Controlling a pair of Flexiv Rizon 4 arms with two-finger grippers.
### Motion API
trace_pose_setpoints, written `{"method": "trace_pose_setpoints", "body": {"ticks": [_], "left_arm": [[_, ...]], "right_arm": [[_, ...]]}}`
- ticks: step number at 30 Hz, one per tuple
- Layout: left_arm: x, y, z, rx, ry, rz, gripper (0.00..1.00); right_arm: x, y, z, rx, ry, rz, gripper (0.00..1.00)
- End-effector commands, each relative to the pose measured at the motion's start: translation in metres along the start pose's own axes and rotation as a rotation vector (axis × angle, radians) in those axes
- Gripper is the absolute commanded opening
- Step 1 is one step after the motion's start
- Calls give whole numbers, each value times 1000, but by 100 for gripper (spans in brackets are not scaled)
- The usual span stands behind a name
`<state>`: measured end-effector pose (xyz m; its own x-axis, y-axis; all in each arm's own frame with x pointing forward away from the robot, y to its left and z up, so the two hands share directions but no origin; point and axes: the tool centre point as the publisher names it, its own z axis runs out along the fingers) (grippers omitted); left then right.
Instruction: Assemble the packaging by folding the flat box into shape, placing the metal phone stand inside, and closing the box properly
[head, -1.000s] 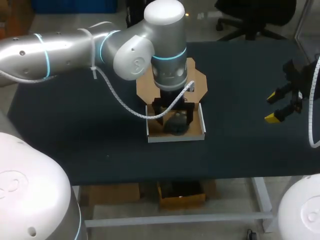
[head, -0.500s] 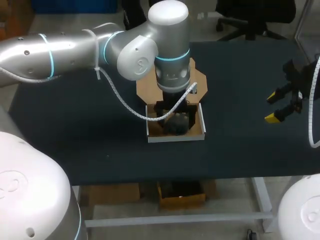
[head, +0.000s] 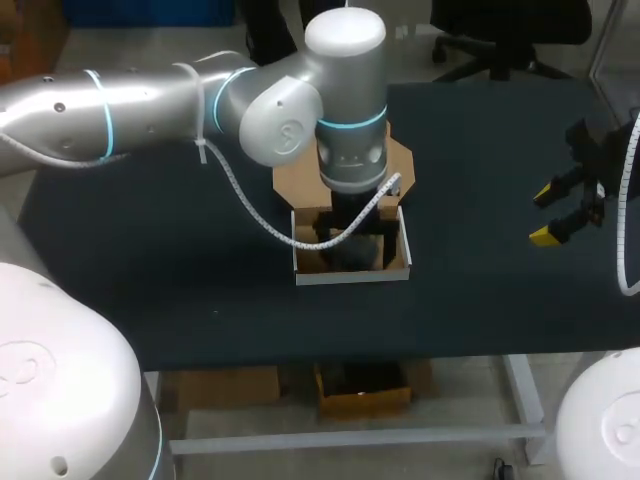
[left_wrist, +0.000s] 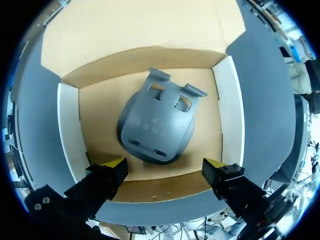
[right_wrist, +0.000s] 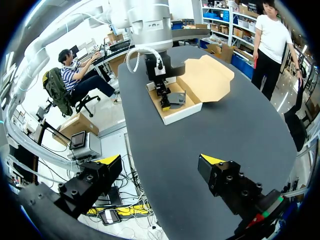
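box (head: 350, 277): 1 | phone stand (left_wrist: 156, 125): 1 | table (head: 150, 250): 1 | hands: 2, left hand (left_wrist: 164, 165), right hand (right_wrist: 160, 160)

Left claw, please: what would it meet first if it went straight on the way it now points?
Most likely the metal phone stand, lying on the floor of the open box straight ahead of the open left claw; the gap to it is unclear.

The cardboard box (right_wrist: 178, 114) sits on the dark table (right_wrist: 225, 135), lid flap (right_wrist: 205, 80) lying open behind it. The left gripper (right_wrist: 162, 97) reaches down into the box beside the grey phone stand (right_wrist: 177, 98). The right gripper (right_wrist: 160, 160) hangs well short of the box, fingers spread, nothing between them.
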<state>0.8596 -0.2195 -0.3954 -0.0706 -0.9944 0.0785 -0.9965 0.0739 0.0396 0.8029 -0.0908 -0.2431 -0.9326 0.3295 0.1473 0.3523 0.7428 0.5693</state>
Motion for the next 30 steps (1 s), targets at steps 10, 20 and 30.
{"method": "trace_pose_setpoints", "body": {"ticks": [10, 20, 30], "left_arm": [[7, 25, 5, -9, -12, -27, 100], [12, 45, 8, -21, -24, -69, 100], [16, 64, 11, -25, -21, -109, 100]], "right_arm": [[0, 0, -2, 1, 4, 0, 100], [0, 0, -2, 1, 4, 0, 100], [0, 0, -2, 1, 4, 0, 100]]}}
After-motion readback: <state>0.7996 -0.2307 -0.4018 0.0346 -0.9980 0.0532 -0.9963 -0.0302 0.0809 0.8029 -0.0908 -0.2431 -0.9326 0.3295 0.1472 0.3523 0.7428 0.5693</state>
